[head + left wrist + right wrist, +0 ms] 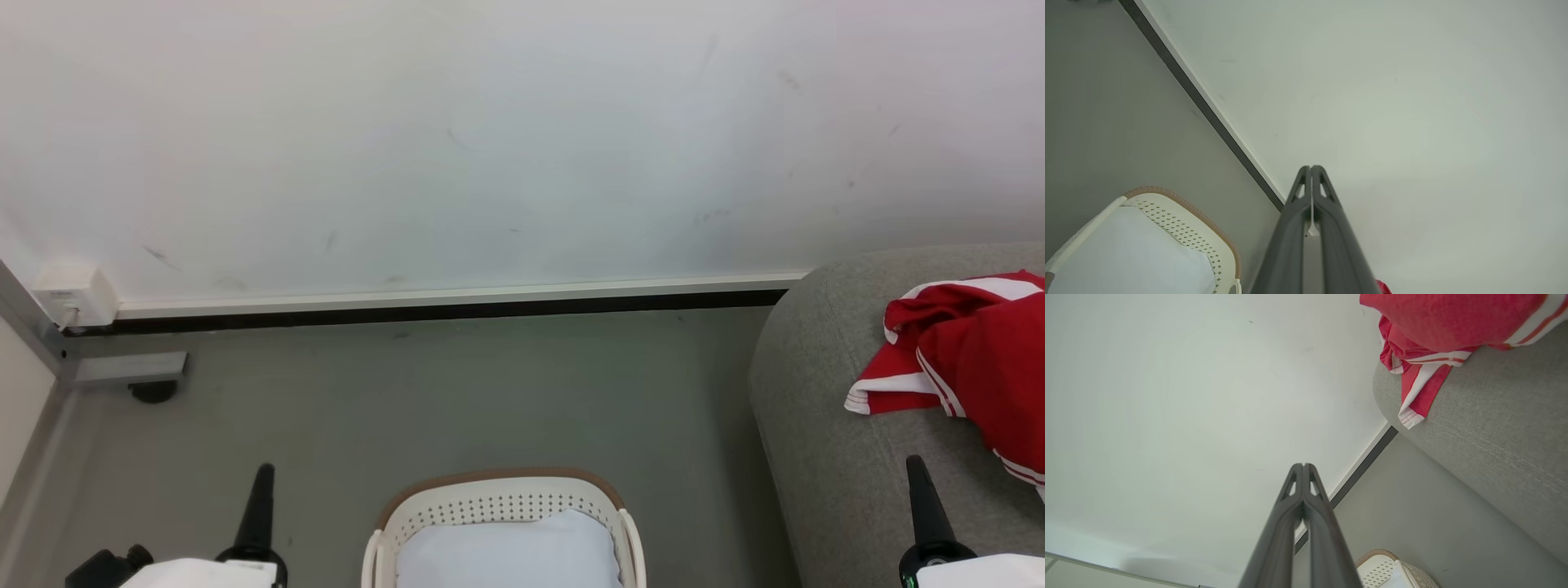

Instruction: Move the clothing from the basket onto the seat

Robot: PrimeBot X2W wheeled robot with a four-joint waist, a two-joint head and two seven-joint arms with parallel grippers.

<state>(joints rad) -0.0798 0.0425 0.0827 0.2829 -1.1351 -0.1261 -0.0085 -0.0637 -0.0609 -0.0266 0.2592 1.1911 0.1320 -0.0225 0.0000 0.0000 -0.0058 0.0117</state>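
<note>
Both of mine are closed and empty. My left gripper point(263, 474) has its two dark fingers pressed together, tips meeting in the left wrist view point(1311, 167). My right gripper point(913, 462) is the same, fingers shut along their length point(1303, 465).

The soft bright red sports clothing with white stripes and white-edged hems point(971, 351) is on the large grey woven-fabric upholstered seat point(824, 425), bunched in a crumpled heap on its top. I can't split the heap into separate pieces. One striped hem trails toward the seat's rounded left edge. In the right wrist view that hem point(1414, 396) drapes just over the curve of the seat's edge point(1494, 428), white border at the lowest point. The knit has a fine mesh texture up close.

The cream-white plastic basket with rows of small round holes and a brown rim point(498, 478) stands on the grey floor point(457, 392), between my two grippers and just left of the seat, apart from it. Inside lies something flat and pale white point(506, 555) – liner or cloth, can't tell.

The right gripper hangs over the seat's front part, near the clothing but not touching it.
</note>
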